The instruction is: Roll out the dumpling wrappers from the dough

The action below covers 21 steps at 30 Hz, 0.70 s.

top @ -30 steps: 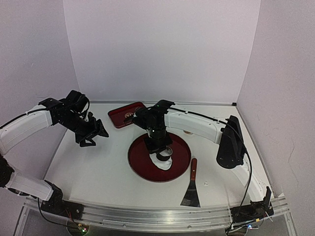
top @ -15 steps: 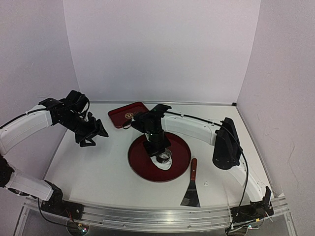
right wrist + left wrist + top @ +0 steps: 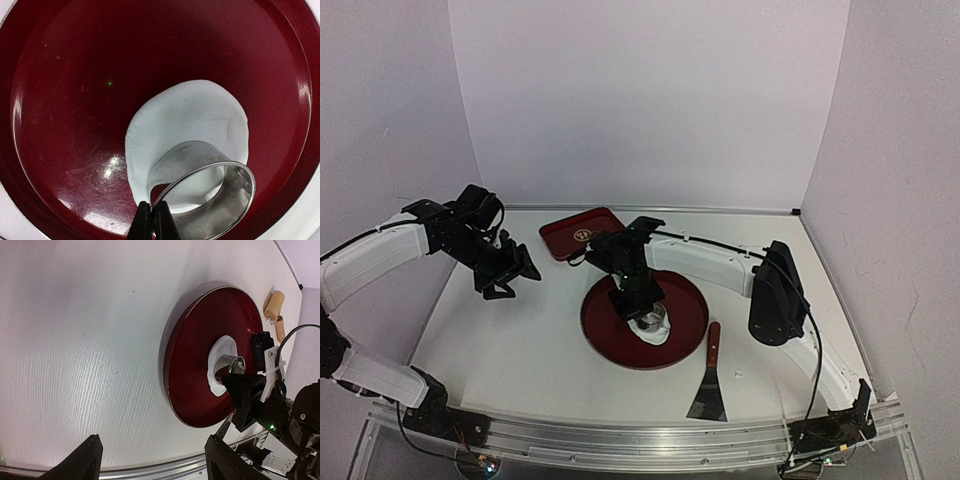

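One shift | right gripper (image 3: 152, 221) clamping ring cutter (image 3: 200, 162), nudged left on dough (image 3: 185, 115) | left gripper (image 3: 152, 462) open, unmoved

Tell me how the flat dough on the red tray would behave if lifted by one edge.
The dough looks thin and soft, so it would probably droop and stretch, not stay flat. Its irregular outline suggests it deforms or tears easily. It may cling to the glossy tray.
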Available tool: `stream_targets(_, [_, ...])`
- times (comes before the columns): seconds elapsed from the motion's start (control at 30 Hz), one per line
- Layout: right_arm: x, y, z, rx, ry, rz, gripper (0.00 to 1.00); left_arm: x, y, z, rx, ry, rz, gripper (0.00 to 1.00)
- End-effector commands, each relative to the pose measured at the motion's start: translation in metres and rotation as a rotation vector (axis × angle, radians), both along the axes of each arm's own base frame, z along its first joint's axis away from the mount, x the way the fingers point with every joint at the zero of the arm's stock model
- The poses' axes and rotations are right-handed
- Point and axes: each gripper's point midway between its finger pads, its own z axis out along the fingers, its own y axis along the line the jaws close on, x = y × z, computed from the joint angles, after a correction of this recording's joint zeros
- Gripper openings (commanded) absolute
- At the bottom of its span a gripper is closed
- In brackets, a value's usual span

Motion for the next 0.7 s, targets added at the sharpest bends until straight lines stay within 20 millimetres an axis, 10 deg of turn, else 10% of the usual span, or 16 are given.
stream_targets(0.0, [0.000, 0.000, -0.011, 0.001, 0.027, -0.001, 0.02, 0.006, -0.002, 0.008, -0.010, -0.035, -0.006, 0.72])
stream_targets(0.37, [0.002, 0.020, 0.037, 0.149, 0.007, -0.009, 0.58, 0.009, -0.003, 0.009, -0.004, -0.040, -0.019, 0.72])
stream_targets(0.67, [0.024, 0.000, 0.125, 0.353, -0.036, -0.113, 0.64, 0.029, -0.024, 0.015, -0.011, -0.063, -0.131, 0.69])
